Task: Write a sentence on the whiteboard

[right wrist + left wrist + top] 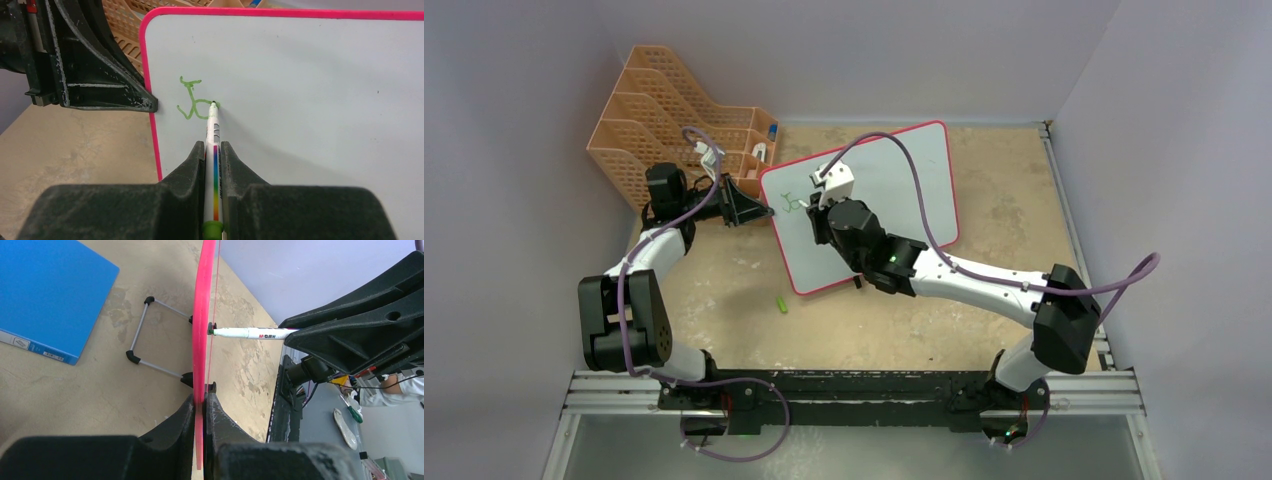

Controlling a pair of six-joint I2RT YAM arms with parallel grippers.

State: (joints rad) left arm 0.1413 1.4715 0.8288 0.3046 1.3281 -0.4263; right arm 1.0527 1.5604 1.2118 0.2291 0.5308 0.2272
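Right end effector (213, 146) is gripping the marker (213, 125), left end effector (201, 399) clamping the whiteboard (325, 100); overpressing could slip it.

A smooth, faintly glossy white face is shown by the whiteboard (310, 100), which is edged with a frame (202, 315) of bright pink plastic. The barrel of the marker (212, 125) is seen as shiny white plastic printed with a rainbow stripe. Matt black plastic, scuffed grey-white along the edges, is seen on the left end effector (202, 397) and the right end effector (213, 146). The table (874, 330) is surfaced in dull, mottled tan, worn in patches. The stand (137, 335) is formed of grey metal rod with black caps, the folder (50, 285) is finished in smooth blue, and the rack (639, 110) is moulded as an orange plastic lattice.
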